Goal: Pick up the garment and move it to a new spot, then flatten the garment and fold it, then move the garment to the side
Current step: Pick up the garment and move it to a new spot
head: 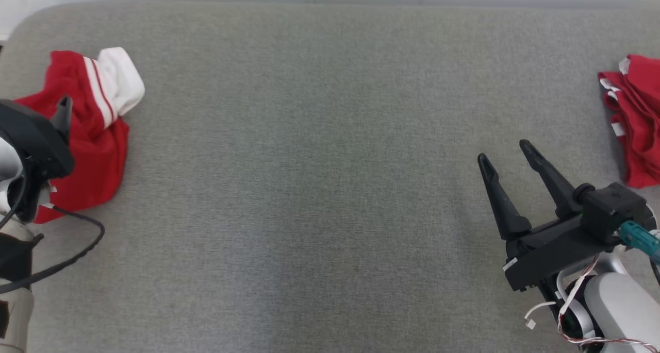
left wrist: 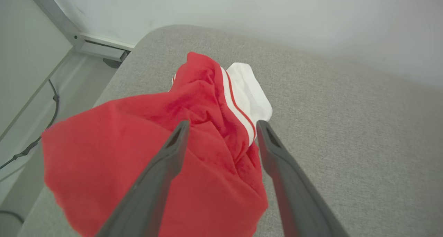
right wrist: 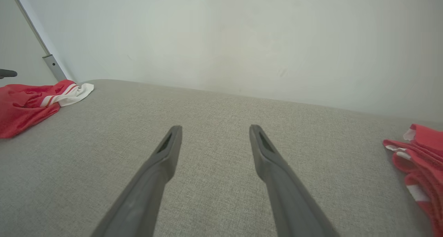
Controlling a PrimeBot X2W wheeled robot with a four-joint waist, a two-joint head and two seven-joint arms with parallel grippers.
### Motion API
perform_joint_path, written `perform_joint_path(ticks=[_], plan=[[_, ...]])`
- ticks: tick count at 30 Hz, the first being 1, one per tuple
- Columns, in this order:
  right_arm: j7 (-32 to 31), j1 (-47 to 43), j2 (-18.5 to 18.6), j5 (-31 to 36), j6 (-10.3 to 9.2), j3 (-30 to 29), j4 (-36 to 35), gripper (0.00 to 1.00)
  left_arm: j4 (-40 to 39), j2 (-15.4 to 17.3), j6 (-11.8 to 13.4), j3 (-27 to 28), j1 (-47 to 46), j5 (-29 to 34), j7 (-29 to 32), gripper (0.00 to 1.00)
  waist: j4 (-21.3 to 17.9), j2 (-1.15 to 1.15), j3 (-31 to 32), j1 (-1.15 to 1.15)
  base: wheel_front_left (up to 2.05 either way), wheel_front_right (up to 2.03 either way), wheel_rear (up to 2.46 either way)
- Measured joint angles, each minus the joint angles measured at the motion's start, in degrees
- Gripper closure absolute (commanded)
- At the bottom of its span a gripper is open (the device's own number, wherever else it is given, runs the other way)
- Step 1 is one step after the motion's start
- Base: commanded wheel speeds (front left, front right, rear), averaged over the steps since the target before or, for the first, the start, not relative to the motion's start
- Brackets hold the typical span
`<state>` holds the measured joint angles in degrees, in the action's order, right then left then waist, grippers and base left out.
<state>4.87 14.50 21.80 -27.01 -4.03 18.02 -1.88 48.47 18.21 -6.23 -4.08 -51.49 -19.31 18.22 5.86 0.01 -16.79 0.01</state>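
1. Head view: a grey upholstered surface (head: 330, 188) with a rounded far-left corner carries two heaps of cloth, well apart.
2. The red garment (head: 95, 152) lies rumpled near that far-left corner, along the left edge. Its white cuff (head: 121, 77), banded with red and white stripes, points toward the far edge.
3. Left wrist view: the left gripper (left wrist: 222, 124) hangs over the red garment, its two dark fingers (left wrist: 162, 167) spread wide with the striped band between the tips. It grips nothing; whether the tips touch the cloth cannot be told.
4. The right gripper (head: 505, 153) hovers above the surface near the right edge, fingers wide apart and empty.
5. A second red garment (head: 639, 121) with white patches lies bunched at the right edge, just beyond the right gripper.
6. A small white tag (head: 510, 264) sits on the right gripper's base; any print on it is too small to read.
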Motion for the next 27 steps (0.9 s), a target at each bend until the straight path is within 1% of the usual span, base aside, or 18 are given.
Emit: perform_joint_path(ticks=[4, 11, 14, 15, 16, 17, 18, 24, 27], plan=[[-0.25, 0.24, 0.29, 0.01, -0.08, -0.74, -0.30, 0.00, 3.13, 0.30, 1.22, -1.15, -1.77, 1.42, 2.54, 0.00, -1.26, 0.00, -1.86, 0.00, 0.00, 0.00, 0.00], [-0.36, 0.54, 0.94, 0.08, -0.31, -1.52, -0.69, 0.00, 7.47, 0.98, 1.69, -4.03, -4.27, 4.10, 6.60, 0.00, -2.34, 0.00, -4.14, 0.00, 0.00, 0.00, 0.00], [-0.41, 1.43, 0.94, 0.16, -0.34, -1.52, -0.74, 0.00, 9.32, 1.20, 1.71, -4.42, -4.36, 4.59, 7.57, 0.00, -2.38, 0.00, -4.74, -0.01, 0.00, 0.00, 0.00], [-0.41, 1.47, 0.96, 0.18, -0.34, -1.53, -0.77, 0.00, 9.80, 1.09, 1.71, -4.59, -4.38, 4.60, 8.05, 0.04, -2.35, 0.00, -4.85, -0.01, 0.00, 0.00, 0.00], [-0.42, 1.44, 0.96, 0.18, -0.34, -1.52, -0.77, 0.00, 10.13, 1.02, 1.69, -5.09, -4.38, 4.82, 8.26, 0.48, -2.30, 0.00, -4.92, 0.00, 0.00, 0.00, 0.00], [-0.42, 1.44, 0.96, 0.22, -0.34, -1.52, -0.77, 0.00, 10.26, 0.93, 1.69, -5.42, -4.39, 4.99, 8.28, 0.85, -2.25, 0.00, -4.97, 0.00, 0.00, 0.00, 0.00], [-0.43, 1.44, 0.98, 0.32, -0.34, -1.53, -0.77, 0.00, 10.42, 0.81, 1.69, -5.45, -4.49, 5.01, 8.28, 1.00, -2.20, 0.00, -5.01, -0.01, 0.00, 0.00, 0.00], [-0.67, 1.40, 1.47, 0.34, -0.53, -1.92, -0.53, 0.00, 11.35, -0.40, 1.61, -6.12, -6.42, 5.16, 7.70, 1.00, -1.53, -0.01, -5.01, -0.01, 0.00, 0.00, 0.00], [-0.66, 1.43, 1.32, 0.34, -0.53, -1.75, -0.11, 0.00, 11.34, -1.49, 1.58, -5.27, -8.09, 4.46, 6.13, 1.00, -1.20, -0.01, -4.53, -0.01, 0.00, 0.00, 0.00]])
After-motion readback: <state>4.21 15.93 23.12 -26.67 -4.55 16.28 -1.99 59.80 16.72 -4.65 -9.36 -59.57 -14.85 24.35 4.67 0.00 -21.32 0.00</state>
